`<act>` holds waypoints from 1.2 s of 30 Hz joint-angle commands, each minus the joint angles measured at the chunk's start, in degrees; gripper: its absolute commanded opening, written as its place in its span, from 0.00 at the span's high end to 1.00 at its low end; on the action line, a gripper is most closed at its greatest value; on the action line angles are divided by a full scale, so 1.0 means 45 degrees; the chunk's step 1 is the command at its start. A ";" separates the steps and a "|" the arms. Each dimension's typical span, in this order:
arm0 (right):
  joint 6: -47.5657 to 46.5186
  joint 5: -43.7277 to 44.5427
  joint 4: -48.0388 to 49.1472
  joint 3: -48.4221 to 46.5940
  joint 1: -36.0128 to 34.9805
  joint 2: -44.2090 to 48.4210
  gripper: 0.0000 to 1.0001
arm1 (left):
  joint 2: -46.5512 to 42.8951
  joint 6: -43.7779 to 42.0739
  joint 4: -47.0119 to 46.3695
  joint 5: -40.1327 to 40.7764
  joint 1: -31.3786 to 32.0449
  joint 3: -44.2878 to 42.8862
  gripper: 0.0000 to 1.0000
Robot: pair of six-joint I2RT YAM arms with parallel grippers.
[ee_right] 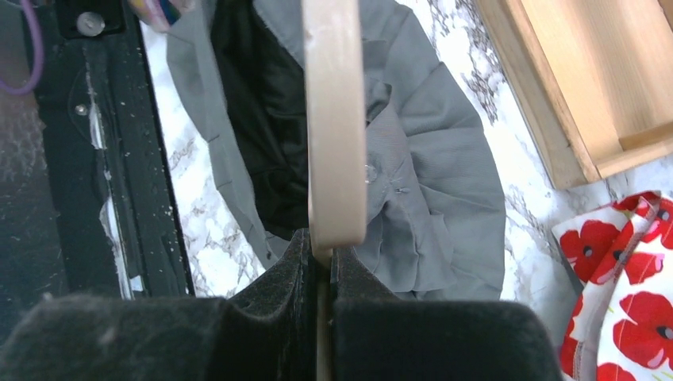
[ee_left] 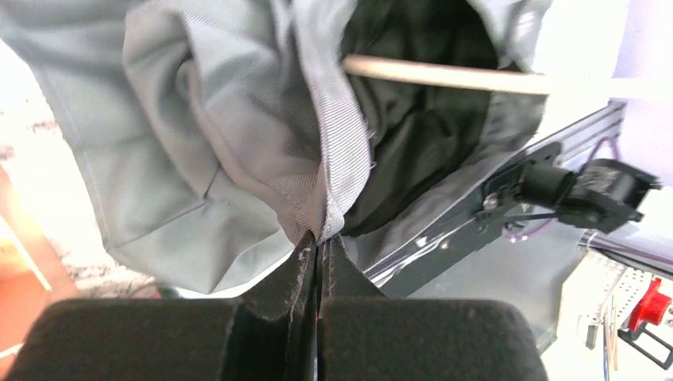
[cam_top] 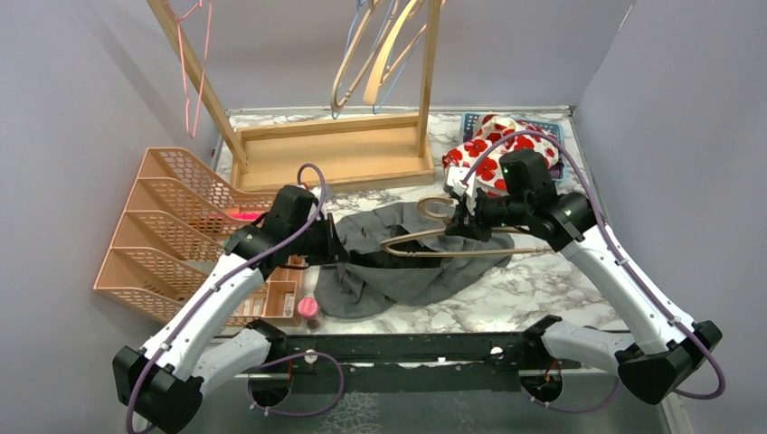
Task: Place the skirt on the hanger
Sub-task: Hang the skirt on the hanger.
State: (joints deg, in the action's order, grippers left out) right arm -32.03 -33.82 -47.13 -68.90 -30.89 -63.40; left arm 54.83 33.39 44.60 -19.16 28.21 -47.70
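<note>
Though crumpled, woven skirt [cam_top: 425,276], wooden hanger [cam_top: 470,252].

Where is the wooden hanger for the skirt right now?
In the top view, the wooden hanger sits centre-right over the grey skirt, pinched by the right gripper, just below the wooden rack base.

The skirt [ee_left: 198,143] is matt grey woven cloth with a black lining; the hanger [ee_right: 336,119] is smooth pale wood.
</note>
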 commanded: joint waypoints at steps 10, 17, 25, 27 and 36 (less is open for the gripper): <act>-0.0709 -0.2734 0.1302 -0.0314 -0.0018 0.1236 0.99 | 0.1899 -0.1458 0.1925 0.0663 0.0011 -0.4887 1.00; -0.0486 -0.2949 0.2644 0.0317 -0.0029 0.1438 0.99 | 0.2388 -0.1731 0.2020 0.0395 0.0003 -0.5243 1.00; -0.0760 -0.2894 0.1890 0.0078 -0.0029 0.1928 0.99 | 0.2537 -0.1958 0.2454 0.1654 0.0011 -0.5546 1.00; -0.0753 -0.2828 0.1753 0.0054 -0.0023 0.1942 0.99 | 0.2533 -0.1960 0.2531 0.1872 0.0002 -0.5746 1.00; 0.1180 -0.3774 0.4316 0.0835 -0.0029 0.1068 0.99 | 0.2448 -0.1796 0.2381 -0.0073 0.0001 -0.6074 1.00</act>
State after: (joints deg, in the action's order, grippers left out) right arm -31.94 -46.02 -36.29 -67.24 -30.89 -56.45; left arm 66.43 25.36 56.01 -14.50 28.21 -73.97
